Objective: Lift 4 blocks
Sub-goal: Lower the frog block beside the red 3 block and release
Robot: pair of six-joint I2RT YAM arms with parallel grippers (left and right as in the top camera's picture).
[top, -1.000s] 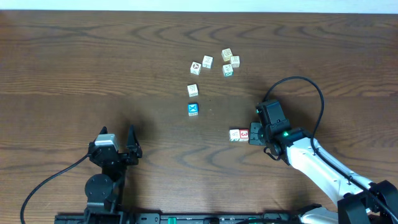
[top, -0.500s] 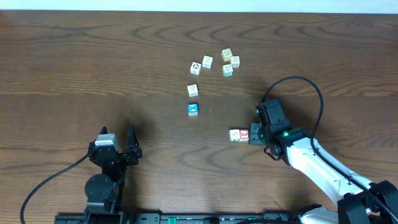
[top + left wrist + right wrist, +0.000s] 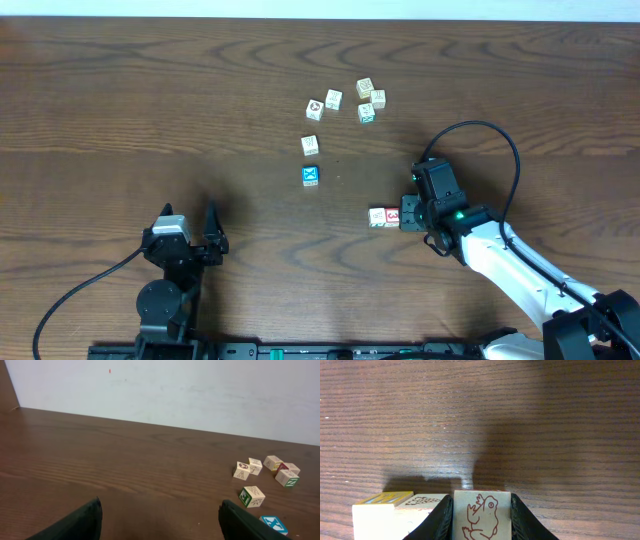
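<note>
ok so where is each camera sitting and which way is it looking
overhead: above the table, looking straight down; shows the left hand open and the right hand shut on a hidden block beside the red-faced one.
left wrist: low behind the left hand, facing across the table to the wall; its own fingertips at the bottom.
right wrist: near table level, its fingers clamping that block.
shared: overhead and left wrist both show the blue block.

Blue-faced block [image 3: 311,176] lies flat on the table [image 3: 150,120]; white-faced block [image 3: 310,145] sits just behind it, apart; a block with a frog outline on one side is clamped in the right pincer [image 3: 481,519], beside the red-faced block; second white-faced block [image 3: 377,217] touches it.
</note>
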